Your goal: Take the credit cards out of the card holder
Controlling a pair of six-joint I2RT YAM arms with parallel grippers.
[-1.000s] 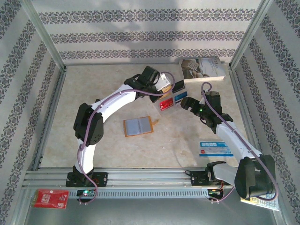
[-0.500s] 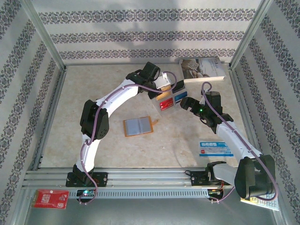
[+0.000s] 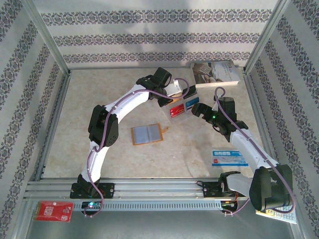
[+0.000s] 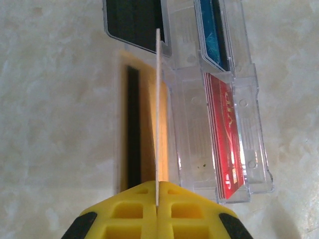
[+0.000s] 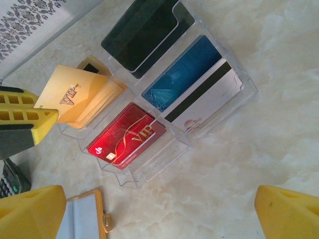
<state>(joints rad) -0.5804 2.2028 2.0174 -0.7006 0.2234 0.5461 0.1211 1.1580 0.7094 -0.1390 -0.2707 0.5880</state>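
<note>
Top external, left elbow swung inward, left fingers still pinching gold card, right fingers spread, unmoved.

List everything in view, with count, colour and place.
card holder: one, tan-orange, open at table centre
rack: one, clear, beyond the holder
gold cards: several, one gripped edge-on over the rack
red cards: several, in rack, nearest the holder
blue card: one, in rack
white card: one, black stripe, beside blue
black card: one, in rack, next to blue
book: one, pale, far right corner
flat pack: one, blue-white, table's right side
red packet: one, outside near-left rail
left tool: yellow, shut on gold card
right tool: yellow, open, facing the rack
</note>
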